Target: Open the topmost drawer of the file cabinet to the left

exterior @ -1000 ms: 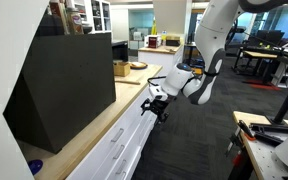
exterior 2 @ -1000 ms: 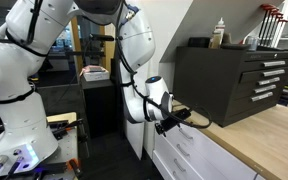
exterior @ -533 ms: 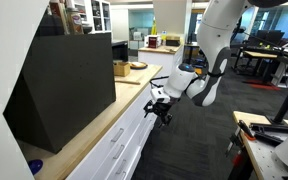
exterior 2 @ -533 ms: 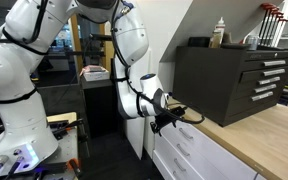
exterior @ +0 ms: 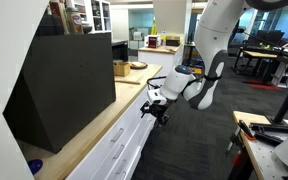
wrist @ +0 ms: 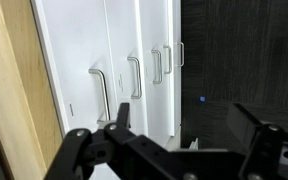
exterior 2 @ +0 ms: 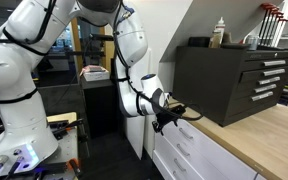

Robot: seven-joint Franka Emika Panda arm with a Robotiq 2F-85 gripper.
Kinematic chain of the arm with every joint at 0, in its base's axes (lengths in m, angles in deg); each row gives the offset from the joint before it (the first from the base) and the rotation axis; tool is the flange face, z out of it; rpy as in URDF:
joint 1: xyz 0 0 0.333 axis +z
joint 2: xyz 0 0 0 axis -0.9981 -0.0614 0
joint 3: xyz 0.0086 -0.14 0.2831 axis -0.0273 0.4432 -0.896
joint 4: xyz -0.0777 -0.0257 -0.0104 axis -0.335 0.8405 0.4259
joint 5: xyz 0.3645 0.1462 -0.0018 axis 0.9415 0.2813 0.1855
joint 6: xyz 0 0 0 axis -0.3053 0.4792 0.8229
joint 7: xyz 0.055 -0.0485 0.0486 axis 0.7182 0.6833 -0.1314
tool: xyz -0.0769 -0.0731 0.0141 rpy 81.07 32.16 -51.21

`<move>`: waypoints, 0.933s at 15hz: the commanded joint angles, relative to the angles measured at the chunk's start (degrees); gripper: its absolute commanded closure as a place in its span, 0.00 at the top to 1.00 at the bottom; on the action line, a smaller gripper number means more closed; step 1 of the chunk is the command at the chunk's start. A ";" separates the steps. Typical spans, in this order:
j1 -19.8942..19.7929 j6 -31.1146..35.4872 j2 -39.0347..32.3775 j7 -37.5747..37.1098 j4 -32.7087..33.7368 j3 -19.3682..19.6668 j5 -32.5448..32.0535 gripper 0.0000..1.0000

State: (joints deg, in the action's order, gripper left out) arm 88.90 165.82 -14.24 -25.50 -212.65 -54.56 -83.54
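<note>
wrist view — hand [wrist: 179, 150] released, jaws wide, topmost drawer [wrist: 79, 75] just ahead of it — shut

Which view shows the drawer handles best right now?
Wrist view: the silver bar handles stand large and sharp against the white fronts. In both exterior views the file cabinet is oblique, handles visible but smaller.

Wood top [exterior: 96, 125] of the file cabinet [exterior: 117, 152] is carrying a black tool chest [exterior: 64, 85]. Small blue object [exterior: 36, 167] is lying near one end.
</note>
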 commanded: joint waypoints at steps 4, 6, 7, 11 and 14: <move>-2.82 0.00 -5.36 7.66 5.58 -3.91 3.44 1.00; -3.84 0.00 -7.33 9.55 7.59 -5.18 4.36 1.00; -4.39 0.00 -8.37 10.28 8.66 -5.82 4.83 1.00; -6.69 0.00 -12.39 13.31 13.06 -8.45 6.74 1.00; -8.24 0.00 -15.14 14.86 16.30 -10.35 7.50 1.00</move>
State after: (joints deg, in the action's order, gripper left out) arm 83.01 165.82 -26.65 -13.96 -199.99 -62.45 -77.67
